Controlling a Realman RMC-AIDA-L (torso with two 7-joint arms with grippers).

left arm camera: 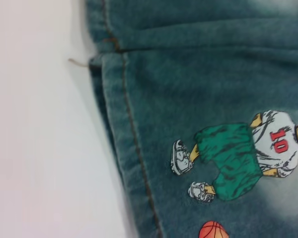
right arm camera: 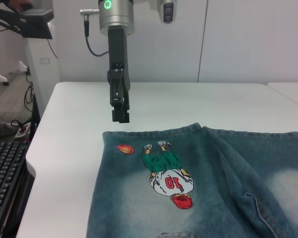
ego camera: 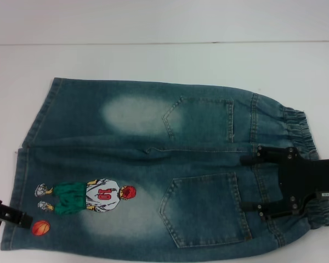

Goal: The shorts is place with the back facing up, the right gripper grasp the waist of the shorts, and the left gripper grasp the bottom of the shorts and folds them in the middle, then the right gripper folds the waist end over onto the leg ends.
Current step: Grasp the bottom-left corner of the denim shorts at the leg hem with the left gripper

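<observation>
Blue denim shorts [ego camera: 153,164] lie flat on the white table [ego camera: 153,60], back pockets up. The elastic waist [ego camera: 301,131] points right and the leg ends [ego camera: 22,181] point left. A basketball-player print [ego camera: 93,196] marks the near leg. My right gripper [ego camera: 257,181] hovers open over the near half of the waist, its fingers spread across the band by the near pocket. My left gripper [ego camera: 11,215] sits at the near leg's hem corner, beside the orange ball print. In the right wrist view the left gripper [right arm camera: 120,111] hangs just beyond the hem [right arm camera: 154,131].
A loose thread [left arm camera: 77,62] sticks out where the two leg hems meet. Bare table surrounds the shorts on the far and left sides. Off the table's edge, the right wrist view shows a keyboard [right arm camera: 5,173] and equipment [right arm camera: 25,22].
</observation>
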